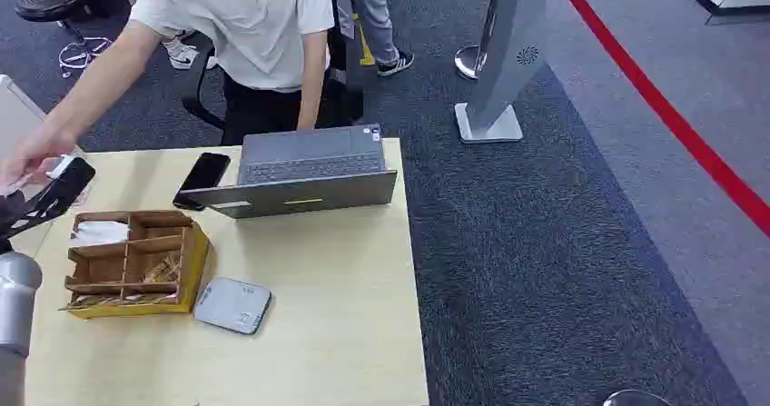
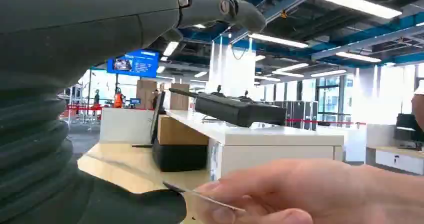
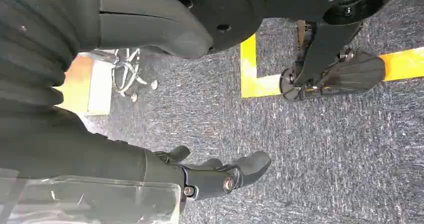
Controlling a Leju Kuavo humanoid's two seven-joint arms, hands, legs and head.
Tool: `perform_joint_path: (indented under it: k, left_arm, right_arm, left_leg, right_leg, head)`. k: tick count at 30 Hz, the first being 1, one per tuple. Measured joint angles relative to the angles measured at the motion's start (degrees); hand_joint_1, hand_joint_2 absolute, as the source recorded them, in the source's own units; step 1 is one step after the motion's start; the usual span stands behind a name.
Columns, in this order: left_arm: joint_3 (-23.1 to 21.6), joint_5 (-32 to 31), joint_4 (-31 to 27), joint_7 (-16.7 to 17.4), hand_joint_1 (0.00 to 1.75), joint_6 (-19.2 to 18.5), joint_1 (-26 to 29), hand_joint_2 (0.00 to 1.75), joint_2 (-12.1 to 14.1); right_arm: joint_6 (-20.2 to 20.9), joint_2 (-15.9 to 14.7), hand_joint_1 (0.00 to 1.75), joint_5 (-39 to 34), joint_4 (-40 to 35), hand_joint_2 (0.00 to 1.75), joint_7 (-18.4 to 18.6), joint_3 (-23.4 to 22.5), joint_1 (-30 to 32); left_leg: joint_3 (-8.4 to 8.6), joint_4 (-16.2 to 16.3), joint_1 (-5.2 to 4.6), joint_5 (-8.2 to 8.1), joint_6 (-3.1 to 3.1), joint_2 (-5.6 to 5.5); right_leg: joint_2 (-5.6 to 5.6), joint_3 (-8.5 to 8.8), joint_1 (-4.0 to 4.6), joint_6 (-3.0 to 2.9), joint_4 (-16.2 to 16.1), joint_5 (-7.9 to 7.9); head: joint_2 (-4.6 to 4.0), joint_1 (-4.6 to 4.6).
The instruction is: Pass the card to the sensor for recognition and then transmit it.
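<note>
Card, edge-on, lies between left hand fingers, spread apart, and a person's hand pinching it.

A grey laptop sits open at the table's twelve o'clock edge, a black phone just beside it at nine o'clock. A wooden compartment box stands toward eight o'clock, holding what may be napkins. A person in a white shirt leans over behind.

- Table: pale wood.
- Organiser box: brown, yellow sides.
- Laptop: grey.
- Phone: black.
- Carpet: dark grey, red barrier belt above it.
</note>
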Motion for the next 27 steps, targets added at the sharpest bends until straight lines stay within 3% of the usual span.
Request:
perform_joint_path:
  k: [27]
  left_arm:
    - [0.0, 3.94, 0.15, -2.56, 1.75, 0.76, 1.11, 1.75, -0.04]
  right_arm:
    - [0.42, 0.0, 0.0, 0.07, 0.0, 1.75, 0.04, 0.0, 0.08]
  left_leg:
    - [-0.01, 0.0, 0.0, 0.0, 0.0, 0.0]
  right_leg:
    - [0.0, -0.01, 0.0, 0.0, 0.0, 0.0]
  head:
    - [0.0, 0.0]
